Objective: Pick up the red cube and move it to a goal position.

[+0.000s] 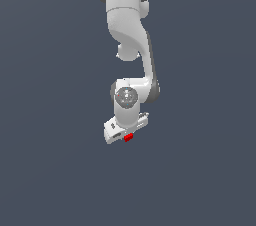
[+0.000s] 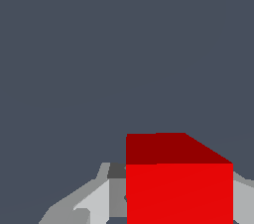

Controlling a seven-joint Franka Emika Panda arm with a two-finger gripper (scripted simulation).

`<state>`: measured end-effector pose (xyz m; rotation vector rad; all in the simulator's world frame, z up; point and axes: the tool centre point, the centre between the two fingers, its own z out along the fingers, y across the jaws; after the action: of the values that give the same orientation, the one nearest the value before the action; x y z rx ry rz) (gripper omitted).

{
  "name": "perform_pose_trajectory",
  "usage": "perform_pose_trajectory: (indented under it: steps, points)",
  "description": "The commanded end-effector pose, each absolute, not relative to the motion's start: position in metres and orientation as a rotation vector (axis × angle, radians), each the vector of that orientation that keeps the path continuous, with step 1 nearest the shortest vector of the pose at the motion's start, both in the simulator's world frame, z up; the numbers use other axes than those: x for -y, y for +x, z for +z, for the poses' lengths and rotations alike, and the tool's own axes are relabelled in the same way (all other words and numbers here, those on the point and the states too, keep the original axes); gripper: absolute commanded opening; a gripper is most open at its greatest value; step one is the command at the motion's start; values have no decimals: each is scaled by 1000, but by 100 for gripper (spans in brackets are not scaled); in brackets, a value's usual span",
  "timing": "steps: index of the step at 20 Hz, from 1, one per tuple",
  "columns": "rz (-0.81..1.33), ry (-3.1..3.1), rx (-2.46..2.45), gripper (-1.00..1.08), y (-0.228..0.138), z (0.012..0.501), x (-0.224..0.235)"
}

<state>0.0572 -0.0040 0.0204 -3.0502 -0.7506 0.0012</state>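
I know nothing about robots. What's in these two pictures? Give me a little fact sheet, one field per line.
robot: one white arm reaching down from the top of the exterior view
gripper: white gripper at the arm's lower end
object: red cube, tiny, much narrower than the gripper
cube position: between the gripper's fingers, filling much of the wrist view
grip: appears closed on the cube
surroundings: plain dark grey background; no goal marker seen
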Motion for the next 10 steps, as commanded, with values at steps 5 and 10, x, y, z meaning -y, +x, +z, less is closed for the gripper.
perform_pose_trajectory:
  steps: [5,10]
  points:
    - [0,-3051,750,-100,46,23,8]
    - [0,-3051,750,-100,28,27,14]
